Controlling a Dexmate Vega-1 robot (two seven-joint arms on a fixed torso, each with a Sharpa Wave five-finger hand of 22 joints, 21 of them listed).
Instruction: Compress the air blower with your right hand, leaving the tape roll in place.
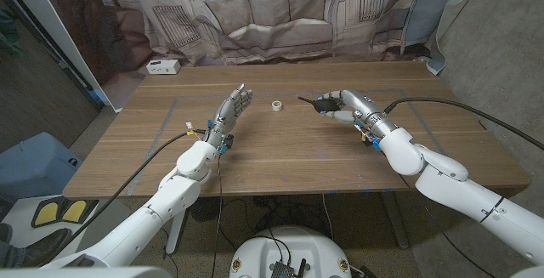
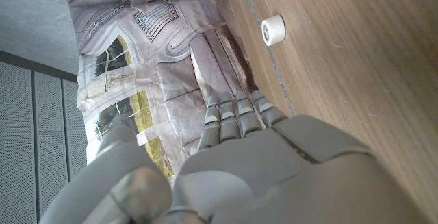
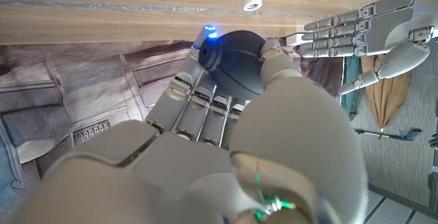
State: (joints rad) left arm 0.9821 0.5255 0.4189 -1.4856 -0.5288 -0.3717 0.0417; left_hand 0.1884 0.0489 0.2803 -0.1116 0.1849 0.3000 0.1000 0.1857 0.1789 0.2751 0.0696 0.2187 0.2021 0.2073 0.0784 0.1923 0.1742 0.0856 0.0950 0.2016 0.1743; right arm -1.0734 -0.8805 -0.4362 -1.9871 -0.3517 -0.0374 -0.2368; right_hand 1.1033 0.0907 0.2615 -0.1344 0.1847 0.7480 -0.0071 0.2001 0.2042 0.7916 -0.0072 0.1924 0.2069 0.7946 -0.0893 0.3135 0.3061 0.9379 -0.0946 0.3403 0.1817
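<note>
Gripping the air blower point(image 3: 236, 63), right hand point(image 1: 342, 104) fingers wrap it; left hand point(image 1: 231, 108) fingers straight, together.

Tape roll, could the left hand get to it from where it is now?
Probably yes: the left hand stands open beside the tape roll, bare table between them.

My left hand point(image 2: 274, 162) is empty, fingers straight together, above the table point(image 2: 356, 80); the tape roll point(image 2: 272, 29) lies well apart.
</note>
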